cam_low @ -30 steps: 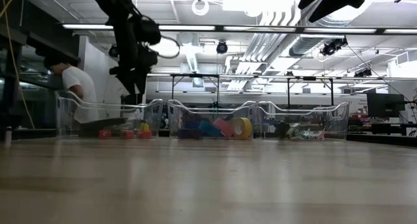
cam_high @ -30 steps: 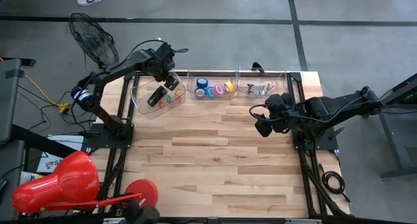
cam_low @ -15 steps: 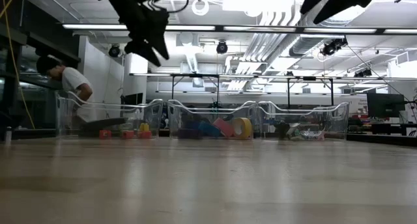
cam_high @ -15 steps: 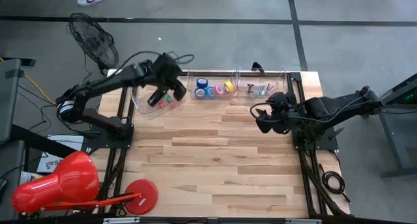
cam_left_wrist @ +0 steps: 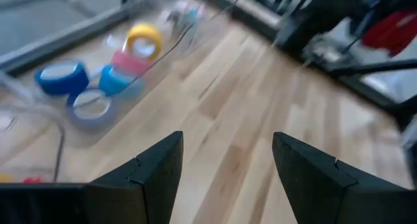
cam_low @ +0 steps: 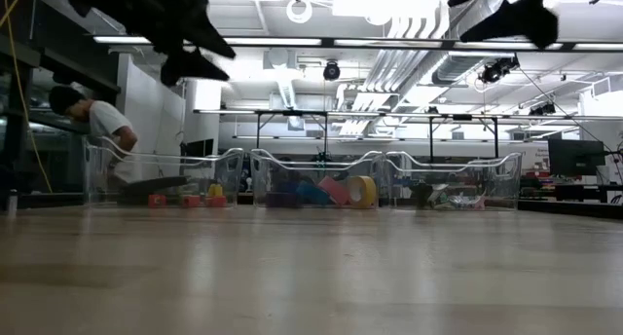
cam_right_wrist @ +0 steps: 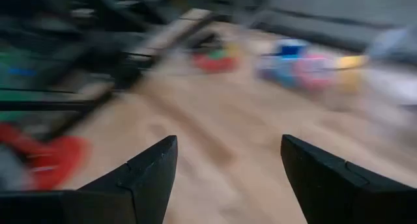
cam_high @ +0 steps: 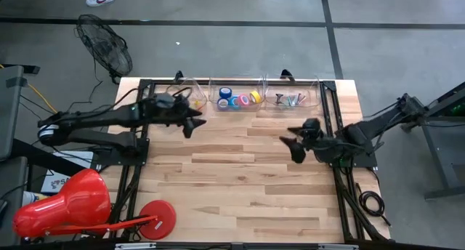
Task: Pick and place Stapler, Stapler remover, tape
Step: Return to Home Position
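Nearest you, the wooden table [cam_high: 240, 192] shows no stapler, remover or tape roll on its open boards, which is why neither arm carries anything. Over the middle of it, your left gripper [cam_left_wrist: 226, 140] hangs just short of the left bin [cam_low: 161, 165]. Your right gripper [cam_right_wrist: 228, 142] hovers by the table's right edge, well short of the right bin [cam_low: 448, 165]. Both have their fingers spread wide with nothing between them, and both are raised high enough that they cannot clip a bin wall.

Along the far edge the sorting looks finished. A dark stapler [cam_low: 151, 185] lies in the left bin, the tape rolls [cam_high: 237, 99] sit together in the middle bin [cam_low: 311, 165], and the staple removers [cam_high: 288, 99] lie in the right one. I judge that only homing the arms is left. Beyond the bins a person [cam_low: 97, 121] bends over.
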Robot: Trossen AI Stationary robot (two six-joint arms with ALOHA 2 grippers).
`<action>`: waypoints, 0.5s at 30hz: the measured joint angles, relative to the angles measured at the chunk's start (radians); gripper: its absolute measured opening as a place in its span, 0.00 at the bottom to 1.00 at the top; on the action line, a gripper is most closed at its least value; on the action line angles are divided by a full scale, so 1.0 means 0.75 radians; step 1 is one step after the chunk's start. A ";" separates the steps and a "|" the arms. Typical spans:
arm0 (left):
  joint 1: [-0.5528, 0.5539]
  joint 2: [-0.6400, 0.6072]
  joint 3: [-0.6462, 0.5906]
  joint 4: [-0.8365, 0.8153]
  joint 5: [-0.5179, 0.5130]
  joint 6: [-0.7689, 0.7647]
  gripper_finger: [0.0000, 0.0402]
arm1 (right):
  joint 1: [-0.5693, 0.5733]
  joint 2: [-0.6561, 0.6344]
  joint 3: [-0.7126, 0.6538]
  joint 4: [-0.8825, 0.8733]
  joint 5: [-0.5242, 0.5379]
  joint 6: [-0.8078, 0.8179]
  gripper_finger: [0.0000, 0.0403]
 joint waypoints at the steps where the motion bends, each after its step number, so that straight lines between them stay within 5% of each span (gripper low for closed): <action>1: -0.021 -0.037 -0.021 0.029 -0.022 0.000 0.58 | -0.006 -0.045 -0.093 0.174 -0.047 -0.073 0.65; 7: -0.060 -0.207 -0.106 0.069 -0.134 0.006 0.58 | -0.149 -0.337 -0.580 0.989 -0.389 -0.401 0.65; 15: -0.092 -0.368 -0.325 0.299 -0.147 -0.078 0.58 | -0.396 -0.776 -0.792 0.934 -0.636 -0.563 0.65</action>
